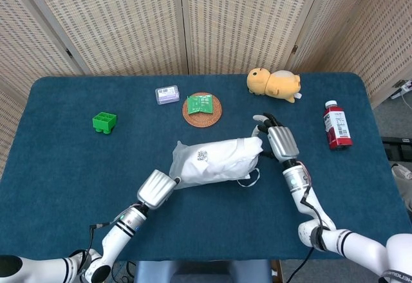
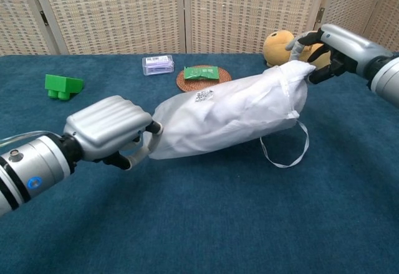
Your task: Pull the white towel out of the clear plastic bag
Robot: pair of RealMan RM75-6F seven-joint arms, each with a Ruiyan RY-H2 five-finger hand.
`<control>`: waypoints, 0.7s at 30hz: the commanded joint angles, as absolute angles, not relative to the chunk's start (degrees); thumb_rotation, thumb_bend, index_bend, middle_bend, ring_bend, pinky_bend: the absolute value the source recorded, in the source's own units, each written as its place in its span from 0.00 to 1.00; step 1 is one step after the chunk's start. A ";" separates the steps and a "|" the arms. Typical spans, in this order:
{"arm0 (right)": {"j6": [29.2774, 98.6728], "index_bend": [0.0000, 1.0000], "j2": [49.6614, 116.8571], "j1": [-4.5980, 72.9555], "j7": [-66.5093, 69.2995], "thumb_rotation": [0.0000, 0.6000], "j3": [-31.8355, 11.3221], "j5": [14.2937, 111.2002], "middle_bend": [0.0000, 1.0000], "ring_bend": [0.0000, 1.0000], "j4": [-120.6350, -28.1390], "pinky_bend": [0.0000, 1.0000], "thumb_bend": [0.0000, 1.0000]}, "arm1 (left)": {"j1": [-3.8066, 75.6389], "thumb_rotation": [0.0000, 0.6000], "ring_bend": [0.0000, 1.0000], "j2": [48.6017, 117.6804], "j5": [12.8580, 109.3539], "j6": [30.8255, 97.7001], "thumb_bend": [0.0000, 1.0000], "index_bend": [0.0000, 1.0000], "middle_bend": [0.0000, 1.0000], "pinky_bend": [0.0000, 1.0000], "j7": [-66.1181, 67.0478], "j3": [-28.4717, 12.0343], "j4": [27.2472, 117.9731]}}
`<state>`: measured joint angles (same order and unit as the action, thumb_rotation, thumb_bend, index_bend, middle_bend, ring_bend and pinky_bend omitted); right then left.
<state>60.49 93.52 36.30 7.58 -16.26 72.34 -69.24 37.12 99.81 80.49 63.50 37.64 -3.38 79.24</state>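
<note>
Clear plastic bag (image 1: 215,159) with white towel (image 2: 237,109) inside, stretched above the desk (image 1: 64,167): left robot hand (image 2: 109,134) clamps its closed end, right robot hand (image 2: 330,47) grips the towel at its mouth, apparently bracing for extraction.

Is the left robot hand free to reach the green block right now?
Probably not yet. The left robot hand grips one end of the bag, with the right robot hand on the towel at the other end. The block lies unobstructed on its side, so it would first have to let go.
</note>
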 commanded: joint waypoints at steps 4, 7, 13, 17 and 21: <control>62.05 0.75 90.79 35.75 6.64 1.00 -17.65 71.57 0.21 0.07 -72.03 0.26 0.61 | 35.82 1.00 0.86 97.95 79.13 64.47 0.52 0.70 0.99 0.96 37.62 -3.65 80.23; 62.65 0.75 89.48 35.39 6.39 1.00 -18.24 71.04 0.21 0.07 -73.25 0.26 0.61 | 35.13 1.00 0.86 97.08 78.80 65.01 0.52 0.70 0.99 0.96 37.20 -3.53 80.47; 63.66 0.75 87.59 34.75 6.57 1.00 -19.10 70.22 0.21 0.07 -74.91 0.26 0.61 | 33.16 1.00 0.86 95.08 78.00 66.50 0.52 0.70 0.99 0.96 35.59 -3.10 80.42; 63.73 0.75 87.14 34.83 6.42 1.00 -19.19 70.05 0.21 0.07 -75.49 0.26 0.61 | 31.74 1.00 0.86 93.37 77.58 67.60 0.52 0.70 0.99 0.96 34.31 -2.85 80.27; 63.86 0.75 87.33 35.16 6.47 1.00 -19.44 69.89 0.21 0.07 -75.66 0.26 0.61 | 30.72 1.00 0.86 92.02 77.38 68.25 0.52 0.70 0.99 0.96 33.29 -2.65 80.10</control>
<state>63.84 87.30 35.12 6.49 -19.41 69.91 -75.66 30.93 92.32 77.46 68.05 33.54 -2.74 80.18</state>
